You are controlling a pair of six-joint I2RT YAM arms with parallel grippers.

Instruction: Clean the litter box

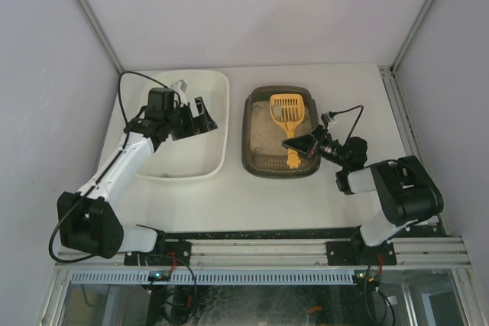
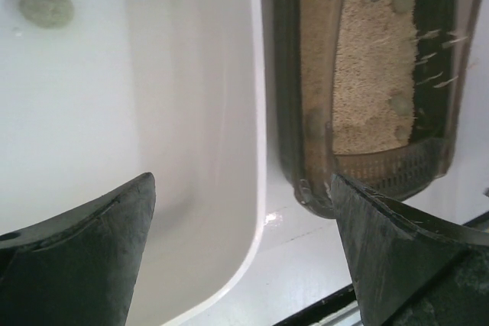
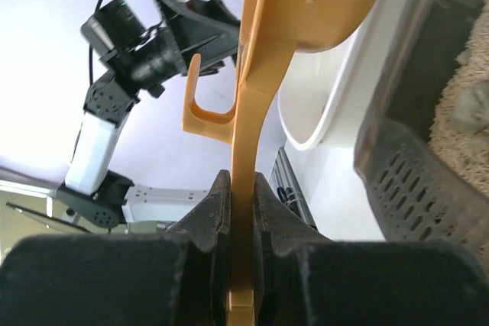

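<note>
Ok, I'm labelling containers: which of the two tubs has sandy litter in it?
The smaller dark grey-brown rectangular plastic litter box, on the right; the larger cream-white plastic tub beside it shows a white floor.

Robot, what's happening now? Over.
Right end effector shut on yellow scoop over litter box. Left end effector open above white tub. Nothing blocking.

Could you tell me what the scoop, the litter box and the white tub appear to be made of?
Scoop: likely rigid orange-yellow moulded plastic, matte, with slotted blade. Litter box: seemingly dark plastic, translucent wall, perforated end. White tub: probably glossy plastic; its rim shows highlights.
</note>
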